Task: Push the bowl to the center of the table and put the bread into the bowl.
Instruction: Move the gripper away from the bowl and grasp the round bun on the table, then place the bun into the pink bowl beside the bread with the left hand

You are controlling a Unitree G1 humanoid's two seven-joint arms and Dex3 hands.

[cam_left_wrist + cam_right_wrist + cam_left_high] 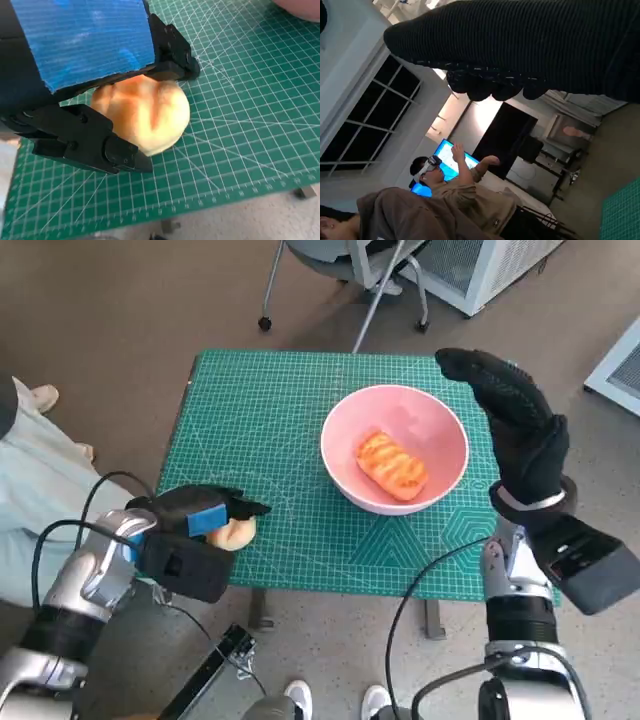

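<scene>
Looking steeply down, the head view showed a green gridded cutting mat (270, 440) covering the small surface, with a pink round bowl (395, 448) standing a little right of its middle. Inside the bowl lay an oblong glazed orange-brown bread (391, 465). At the mat's near left corner the left hand (195, 530), black with blue tape over its back, was closed around a pale round bun (236, 532) that rested on the mat. The right hand (515, 425), in its black knitted glove, was raised beside the bowl's right rim, fingers stretched out and close together, gripping nothing; whether it touched the rim could not be told. A person in pale clothing (30, 470) sat at the left edge, and a wheeled chair (345, 275) stood beyond the far side.

From the left wrist view, the bun (150, 117) sat on the mat (240, 125) near its edge, golden on top and paler below, pinched between black fingers (95, 145) on one side and another black finger on the other, under the blue-taped back (87, 40).

From the right wrist view, the glove (520, 45) filled a dark band with no object in it; the picture was turned and dim, so the fingers were probably loose rather than curled. Below it a person wearing a headset (450, 185) raised a hand before a blue screen (447, 152), and a corner of mat (622, 212) showed.
</scene>
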